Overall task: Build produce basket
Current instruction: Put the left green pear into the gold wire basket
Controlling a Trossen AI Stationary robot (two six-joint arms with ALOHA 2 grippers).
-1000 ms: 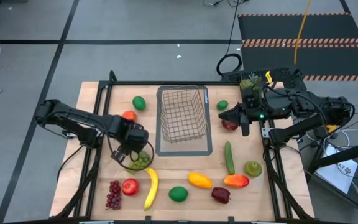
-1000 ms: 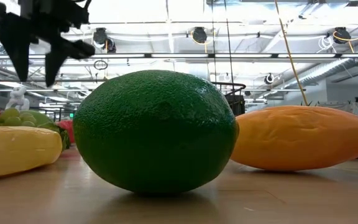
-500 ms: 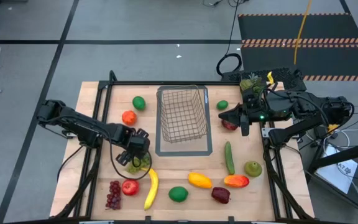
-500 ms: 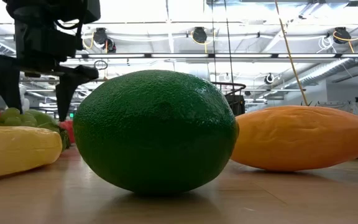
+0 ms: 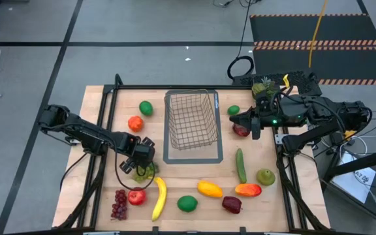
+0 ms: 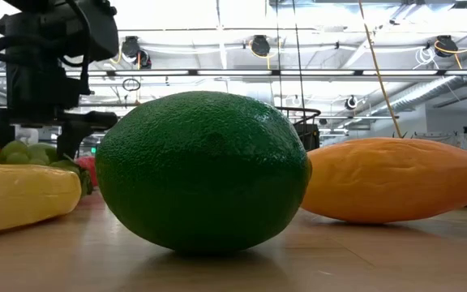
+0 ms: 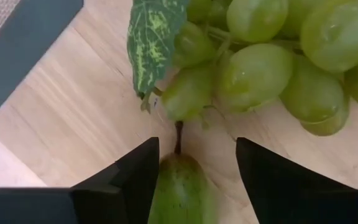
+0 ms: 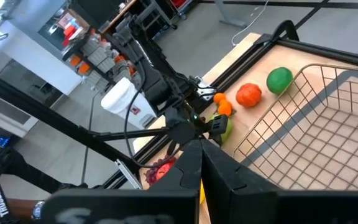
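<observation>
On the left, the left gripper (image 5: 140, 166) hangs low over the green grapes (image 5: 146, 172) near the table (image 5: 95, 104) front-left quarter. In its wrist view the fingers (image 7: 135, 171) stand apart on either side of a small green pear (image 7: 180, 186), whose stem points at the grape bunch (image 7: 260, 62). One finger looks to be against the pear and the other shows a slim gap, so I judge this a straddle, not a firm clamp. The pear lies with only its stem reaching the grapes, which is likely why the approach is so tight. Closing could catch a grape. Around this spot the room is crowded: the banana (image 5: 158, 198), a red apple (image 5: 136, 195) and the dark grapes (image 5: 119, 203) lie just in front, and an orange-red fruit (image 5: 135, 123) and a lime (image 5: 146, 108) lie behind. The basket (image 5: 191, 94) stands upright at mid-table on a flat grey outline, apparently empty, with its open top free above tall mesh walls. Any fruit must be lifted over the near wall. Rightward, a large lime (image 5: 187, 203), a mango (image 5: 209, 189) and a cucumber (image 5: 241, 165) lie in a loose row with open wood between. The right gripper (image 5: 253, 126) waits beside the basket's right wall, fingers together and holding nothing, near another red apple (image 5: 241, 131).
</observation>
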